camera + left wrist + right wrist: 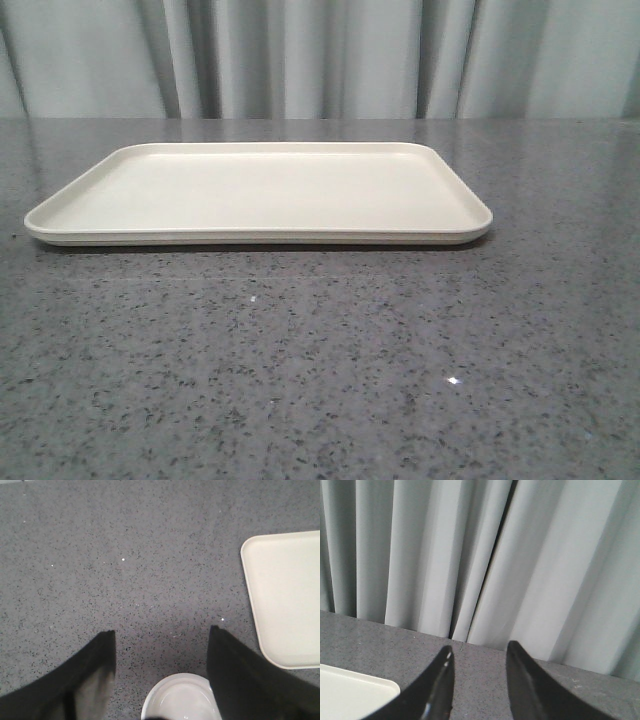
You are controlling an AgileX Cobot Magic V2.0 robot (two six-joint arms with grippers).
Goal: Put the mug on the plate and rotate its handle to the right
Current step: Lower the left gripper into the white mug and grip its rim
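Grey curtain (300,55) hanging behind speckled grey worktop (320,370). Plate (260,192) lying flat mid-worktop, nothing sitting on it. Left claw (162,652) gaping wide, hovering over white mug (182,697) beside plate; handle hidden. Right claw (479,667) pointing at curtain, fingers narrowly apart, holding nothing.

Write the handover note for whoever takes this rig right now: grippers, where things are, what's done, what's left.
Left gripper: open, holding nothing, above the table with the mug rim between its fingers.
Right gripper: jaws apart, holding nothing, pointing toward the curtain, near a corner of the plate.
Plate: on the table, nothing on it.
Mug: upright off the plate, not in the front view; handle not visible.
Done: nothing.
Left: grasp mug, set it on the plate, turn handle to the right.
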